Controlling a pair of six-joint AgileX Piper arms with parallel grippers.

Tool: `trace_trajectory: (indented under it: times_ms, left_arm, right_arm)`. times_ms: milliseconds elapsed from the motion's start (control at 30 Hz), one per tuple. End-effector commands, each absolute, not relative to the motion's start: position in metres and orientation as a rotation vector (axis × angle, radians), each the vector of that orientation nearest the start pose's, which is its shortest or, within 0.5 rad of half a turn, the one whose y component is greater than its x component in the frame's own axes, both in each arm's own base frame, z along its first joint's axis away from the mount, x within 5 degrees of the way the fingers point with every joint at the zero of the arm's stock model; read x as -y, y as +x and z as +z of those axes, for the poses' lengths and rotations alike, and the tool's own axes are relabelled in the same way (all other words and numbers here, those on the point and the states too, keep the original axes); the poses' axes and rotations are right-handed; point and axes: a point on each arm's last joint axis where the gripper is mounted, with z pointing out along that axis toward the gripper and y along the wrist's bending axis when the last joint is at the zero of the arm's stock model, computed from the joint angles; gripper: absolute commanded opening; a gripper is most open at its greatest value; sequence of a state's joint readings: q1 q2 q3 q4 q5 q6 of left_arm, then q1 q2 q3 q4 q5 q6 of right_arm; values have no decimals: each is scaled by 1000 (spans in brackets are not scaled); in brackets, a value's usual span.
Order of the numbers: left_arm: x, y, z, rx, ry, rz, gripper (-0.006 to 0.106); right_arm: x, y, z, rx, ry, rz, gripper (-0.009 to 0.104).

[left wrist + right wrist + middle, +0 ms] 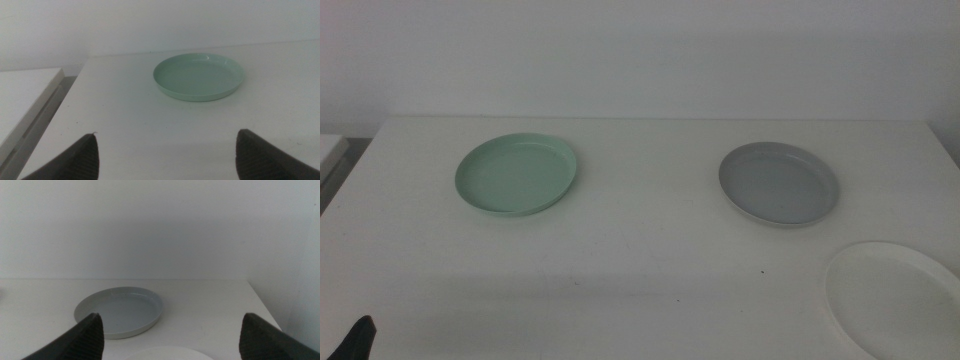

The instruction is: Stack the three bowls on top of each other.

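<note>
Three shallow bowls lie apart on the white table. The mint green bowl (516, 175) (199, 76) sits at the left, the grey bowl (779, 183) (119, 312) at the right, and the white bowl (898, 297) (170, 353) at the front right corner, partly cut off. My left gripper (167, 157) is open and empty, well short of the green bowl; only a dark tip of it (354, 340) shows at the bottom left of the middle view. My right gripper (172, 337) is open and empty, above the white bowl with the grey bowl beyond it.
The white table (640, 250) ends at a wall behind. A second white surface (25, 100) stands beside the table's left edge with a gap between. The table's right edge (262, 305) lies close to the grey and white bowls.
</note>
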State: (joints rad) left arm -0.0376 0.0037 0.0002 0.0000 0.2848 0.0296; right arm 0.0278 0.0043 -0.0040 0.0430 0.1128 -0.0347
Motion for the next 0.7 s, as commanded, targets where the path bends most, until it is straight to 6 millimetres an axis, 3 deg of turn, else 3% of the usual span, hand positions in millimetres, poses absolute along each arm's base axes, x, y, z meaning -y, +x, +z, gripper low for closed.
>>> trace_trajectory:
  times_ms: [0,100,267,533,667]
  left_arm:
    - [2,55,188,-1756,57,-11,94]
    - [2,55,188,-1756,59,-9,94]
    - [2,55,188,-1756,59,-9,94]
    - [2,55,188,-1756,57,-11,94]
    - [2,55,188,-1756,61,-8,94]
  right_arm:
    - [-1,56,204,-1588,-24,13,93]
    - [-2,56,209,-1574,52,92,93]
    - [-2,64,262,-1643,78,120,93]
    - [-7,101,349,-2252,181,179,93]
    - [-6,115,385,-2329,177,158,93]
